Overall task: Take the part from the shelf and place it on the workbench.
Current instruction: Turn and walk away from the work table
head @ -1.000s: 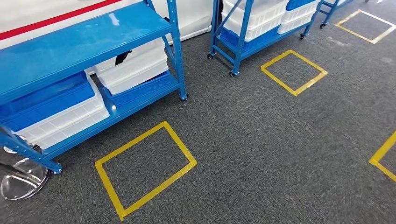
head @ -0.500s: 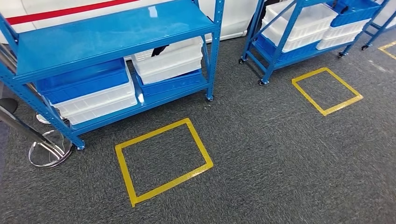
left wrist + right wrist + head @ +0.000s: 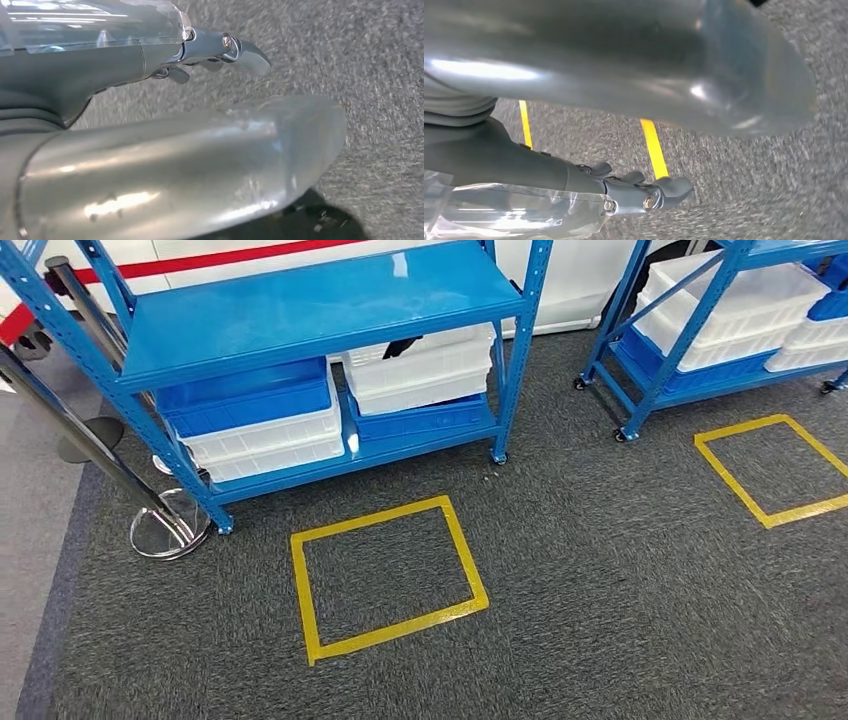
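Note:
A blue two-level shelf rack (image 3: 320, 302) stands ahead on grey carpet. Its lower level carries a blue bin on white bins (image 3: 245, 398) and a white bin (image 3: 425, 370) from which a dark item (image 3: 402, 344) sticks up. The upper level is bare. My left hand (image 3: 165, 160) hangs over the carpet, thumb and fingers (image 3: 225, 47) apart with nothing between them. My right hand (image 3: 599, 60) also hangs over carpet, its fingers (image 3: 644, 192) stretched out and holding nothing.
A yellow tape square (image 3: 385, 575) marks the carpet in front of the rack. A second blue rack (image 3: 700, 320) with white bins stands to the right, behind another tape square (image 3: 775, 470). A chrome post base (image 3: 168, 532) sits beside the first rack's left foot.
The whole picture has shifted right and tilted as the camera turned left. The first rack and its tape square now sit near the centre. Nothing on the shelves has moved.

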Controlling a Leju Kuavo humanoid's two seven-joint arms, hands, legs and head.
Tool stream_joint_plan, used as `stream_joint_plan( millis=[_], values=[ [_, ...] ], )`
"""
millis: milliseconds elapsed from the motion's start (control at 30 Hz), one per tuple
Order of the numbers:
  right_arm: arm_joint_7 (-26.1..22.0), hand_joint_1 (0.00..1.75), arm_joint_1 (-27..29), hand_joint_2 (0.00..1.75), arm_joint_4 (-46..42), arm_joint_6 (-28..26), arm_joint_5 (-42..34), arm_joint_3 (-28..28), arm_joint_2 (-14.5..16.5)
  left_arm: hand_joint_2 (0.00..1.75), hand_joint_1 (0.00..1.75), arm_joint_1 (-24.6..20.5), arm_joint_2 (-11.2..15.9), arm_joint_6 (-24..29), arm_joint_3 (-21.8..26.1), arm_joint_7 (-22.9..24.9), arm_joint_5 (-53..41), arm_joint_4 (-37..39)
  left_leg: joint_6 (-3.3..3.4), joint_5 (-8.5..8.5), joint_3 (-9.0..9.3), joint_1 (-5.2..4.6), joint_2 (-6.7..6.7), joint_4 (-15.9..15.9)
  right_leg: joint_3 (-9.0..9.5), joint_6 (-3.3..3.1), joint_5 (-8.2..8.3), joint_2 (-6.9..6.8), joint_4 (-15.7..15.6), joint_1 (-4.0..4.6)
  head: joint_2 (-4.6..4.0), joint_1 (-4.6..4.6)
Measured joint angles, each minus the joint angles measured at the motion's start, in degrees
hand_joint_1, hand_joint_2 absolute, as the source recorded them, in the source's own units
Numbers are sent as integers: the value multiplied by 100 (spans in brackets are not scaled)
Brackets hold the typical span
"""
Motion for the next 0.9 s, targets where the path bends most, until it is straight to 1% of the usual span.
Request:
stream_joint_plan(
  millis=[33, 67, 100, 133, 167, 200, 233, 267, 300, 333, 367, 400, 433, 467, 500, 533, 567, 600, 633, 667, 700, 733, 767, 800, 833, 867, 900],
  values=[
    [1, 0, 9, 0, 1, 0, 0, -4, 0, 0, 0, -6, -1, -1, 0, 0, 0, -1, -25, -151, -168, 14, 43, 362, -5, -5, -7, -87, 6, 7, 0, -3],
    [1, 0, 12, 0, 2, 0, 0, -8, 0, 0, 0, -4, -3, -1, 0, 0, 0, -1, -47, -216, -273, 28, 65, 603, -7, -5, -16, -170, 11, 12, 0, -3],
    [1, 0, 12, 0, 3, 0, 0, -11, 0, 0, 0, 3, -4, -1, 0, 0, 0, -1, -65, -168, -265, 40, 85, 627, -4, 1, -28, -248, 19, 13, 0, -3],
    [1, 0, 9, 0, 5, 0, 0, -13, 0, 0, 0, 12, -4, -1, 1, 0, 0, -2, -75, -17, -133, 49, 121, 408, 4, 14, -43, -319, 28, 12, 1, -4],
    [1, 0, 6, 0, 7, 1, 0, -14, 0, 0, 0, 17, -3, -1, 1, 0, 0, -4, -75, 181, 89, 56, 199, 16, 21, 34, -63, -387, 40, 10, 1, -4],
    [1, 0, 4, 0, 10, 1, 0, -15, -1, 0, 0, 12, -2, 0, 2, 0, 0, -6, -58, 325, 309, 45, 311, -386, 38, 63, -86, -450, 55, 19, 1, -4],
    [1, 0, 4, 0, 12, 2, 0, -16, -1, 0, 0, 4, -1, 0, 2, -1, 0, -9, -25, 421, 477, 31, 396, -700, 52, 96, -108, -504, 70, 30, 1, 1],
    [1, 0, -1, 0, 14, 2, 0, -17, -2, 0, 0, -3, 0, 0, 3, -1, 0, -11, 12, 452, 559, 16, 449, -865, 66, 129, -123, -551, 80, 42, 0, 7],
    [0, 0, -11, 0, 15, 2, 0, -19, -2, 0, 0, -3, 0, 0, 3, -2, 0, -11, 50, 437, 559, -4, 443, -903, 77, 163, -130, -594, 81, 54, 0, 12],
    [-1, 0, -28, 0, 15, 2, 0, -20, -2, 0, 0, 5, 0, 0, 4, -2, 0, -12, 87, 452, 545, -6, 385, -915, 93, 195, -131, -635, 77, 55, 1, 15],
    [-1, 0, -46, 0, 16, 2, 0, -20, -3, 0, 0, 14, -1, -1, 5, -2, 0, -12, 124, 468, 543, 3, 336, -932, 105, 233, -144, -625, 80, 43, 1, 14],
    [-1, 0, -55, 0, 16, 2, 0, -20, -4, 0, 0, 19, -2, -1, 6, -1, 0, -12, 164, 487, 544, 15, 285, -955, 97, 269, -195, -530, 125, 30, 1, 21],
    [-1, 0, -56, 0, 16, 2, 0, -20, -5, 0, 0, 18, -2, -1, 6, -1, 0, -13, 205, 510, 551, 30, 236, -980, 43, 297, -307, -384, 260, 14, 2, 31],
    [-1, 0, -48, 0, 16, 2, 0, -20, -7, 0, 0, 10, -2, -1, 7, -1, 0, -13, 237, 531, 552, 41, 185, -995, -78, 318, -481, -211, 524, 0, 1, 42],
    [-1, 0, -38, 0, 16, 2, 0, -20, -7, 0, 0, 0, -1, 0, 7, -1, 0, -14, 258, 542, 535, 38, 129, -998, -252, 326, -680, -75, 885, -3, 1, 52],
    [-1, 0, -30, 0, 16, 2, 0, -21, -7, 0, 0, -7, 0, 0, 7, -1, 0, -14, 271, 550, 519, 33, 67, -997, -445, 329, -850, -15, 1271, -4, 1, 55],
    [0, 0, -24, 0, 16, 2, 0, -21, -7, 0, 0, -11, 0, 0, 7, -2, 0, -14, 275, 555, 511, 28, -3, -994, -597, 328, -929, 7, 1561, -3, 1, 55],
    [1, 0, -21, 0, 16, 2, 0, -22, -8, 0, 0, -10, 0, 0, 7, -2, 0, -14, 275, 558, 509, 24, -72, -990, -661, 323, -888, 14, 1657, -3, 1, 55],
    [1, 0, -20, 0, 16, 2, 0, -22, -8, 0, 0, -8, 0, -1, 7, -2, 0, -14, 271, 558, 513, 22, -144, -983, -614, 311, -727, 23, 1519, -3, 1, 55],
    [1, 0, -19, 0, 16, 2, 0, -22, -9, 0, 0, -6, -1, -1, 7, -1, 0, -14, 263, 556, 520, 22, -211, -974, -475, 294, -498, 50, 1194, -4, 1, 56],
    [1, 0, -13, 0, 16, 2, 0, -22, -10, 0, 0, -4, -3, -1, 7, -1, 0, -14, 249, 553, 522, 21, -272, -963, -301, 270, -294, 131, 796, -4, 0, 56],
    [0, 0, -9, 0, 16, 1, 0, -23, -13, 0, 0, -5, -6, -2, 8, 0, 0, -14, 224, 549, 515, 14, -331, -945, -156, 251, -146, 209, 451, -1, 0, 54],
    [0, 0, -9, 0, 16, 1, 1, -23, -15, 0, 0, -4, -9, -2, 8, -1, 0, -14, 192, 550, 500, 10, -376, -934, -71, 235, -77, 266, 237, 5, 0, 52],
    [0, 0, -12, 0, 16, 0, 1, -24, -17, 0, 0, -1, -10, -2, 9, -1, 0, -14, 155, 558, 483, 7, -416, -932, -40, 219, -69, 299, 144, 17, 0, 50],
    [0, 0, -19, 0, 16, 0, 2, -24, -17, 0, 0, 2, -11, -1, 9, -1, 0, -14, 116, 571, 470, 8, -455, -940, -44, 205, -62, 267, 133, 30, 0, 50],
    [1, 0, -28, 0, 17, 0, 2, -24, -15, 0, 0, 9, -10, -1, 9, -1, 0, -14, 81, 577, 460, 14, -475, -946, -41, 172, -46, 217, 119, 21, 0, 51],
    [1, 0, -30, 0, 19, -1, 2, -24, -13, 0, 0, 14, -9, 0, 10, -1, 0, -14, 53, 552, 443, 11, -422, -915, -33, 131, -30, 168, 97, 11, 0, 46]
  ],
)
